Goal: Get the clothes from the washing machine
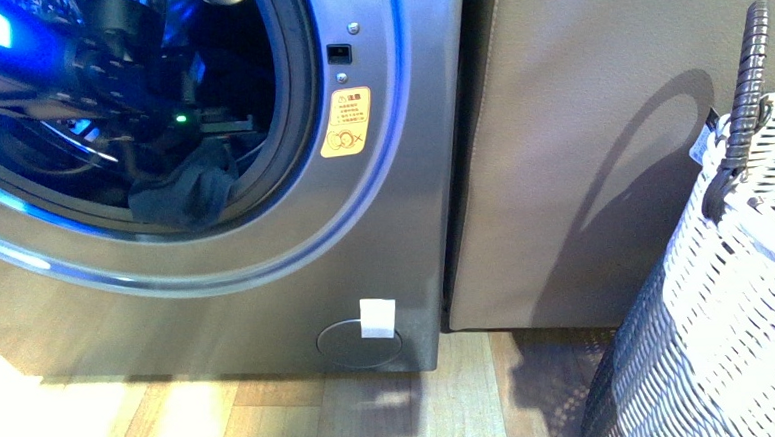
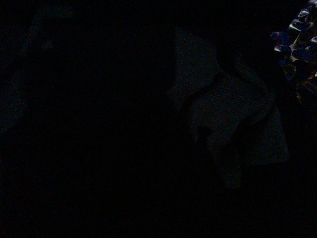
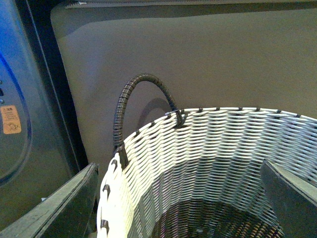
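The washing machine (image 1: 267,285) is grey, with its round mouth open and lit blue. The dark navy clothes (image 1: 187,194) lie bunched on the lower rim of the drum mouth. My left arm (image 1: 105,68) reaches into the drum above the clothes; its jaws are hidden there. The left wrist view is dark. My right gripper (image 3: 178,208) is open and empty over the mouth of the woven basket (image 3: 148,129), with one finger (image 3: 59,208) outside the basket's rim. The washing machine's side also shows in the right wrist view (image 3: 20,124).
The white-grey woven basket (image 1: 748,290) with a dark handle (image 1: 747,79) stands on the floor at the right. A brown sofa side (image 1: 600,147) stands between it and the washer. An orange sticker (image 1: 344,123) is beside the drum mouth. Wooden floor (image 1: 274,425) lies in front.
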### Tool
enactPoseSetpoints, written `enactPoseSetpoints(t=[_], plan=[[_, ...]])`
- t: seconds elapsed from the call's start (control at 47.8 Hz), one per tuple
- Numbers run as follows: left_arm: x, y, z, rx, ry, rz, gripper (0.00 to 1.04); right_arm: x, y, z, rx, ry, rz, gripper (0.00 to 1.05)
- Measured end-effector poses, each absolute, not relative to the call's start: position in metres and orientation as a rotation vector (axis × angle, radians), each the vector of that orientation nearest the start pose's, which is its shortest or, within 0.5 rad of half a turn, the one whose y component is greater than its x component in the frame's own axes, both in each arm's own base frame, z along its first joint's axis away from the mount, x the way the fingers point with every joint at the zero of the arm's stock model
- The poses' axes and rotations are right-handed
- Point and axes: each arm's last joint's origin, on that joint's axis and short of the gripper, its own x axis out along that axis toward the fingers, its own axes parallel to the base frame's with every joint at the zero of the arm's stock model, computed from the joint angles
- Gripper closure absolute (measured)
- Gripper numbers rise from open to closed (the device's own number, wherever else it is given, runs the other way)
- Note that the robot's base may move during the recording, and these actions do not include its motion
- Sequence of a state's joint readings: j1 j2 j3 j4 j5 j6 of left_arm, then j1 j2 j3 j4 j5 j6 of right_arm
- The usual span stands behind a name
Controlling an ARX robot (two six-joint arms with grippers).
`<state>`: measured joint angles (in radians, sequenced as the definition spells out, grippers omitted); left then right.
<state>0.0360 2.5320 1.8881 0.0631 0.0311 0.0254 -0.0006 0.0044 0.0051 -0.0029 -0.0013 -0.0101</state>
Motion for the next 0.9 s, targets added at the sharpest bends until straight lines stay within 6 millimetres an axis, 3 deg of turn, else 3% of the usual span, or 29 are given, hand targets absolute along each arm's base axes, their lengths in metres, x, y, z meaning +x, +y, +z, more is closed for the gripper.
enactPoseSetpoints(t=[0.188,0.461,0.9], plan=[[0.531,0.019,0.108,-0.009,0.549,-0.024,0.99,0.098,0.0,0.165,-0.01,0.002,0.001,0.08],[0.486,0.007,0.121,-0.02,0.5,-0.111,0.99,0.098,0.0,0.165,-0.01,0.002,0.001,0.08],[0.425,-0.003,0.156,-0.059,0.421,-0.186,0.99,0.098,0.0,0.165,-0.01,0.002,0.001,0.08]])
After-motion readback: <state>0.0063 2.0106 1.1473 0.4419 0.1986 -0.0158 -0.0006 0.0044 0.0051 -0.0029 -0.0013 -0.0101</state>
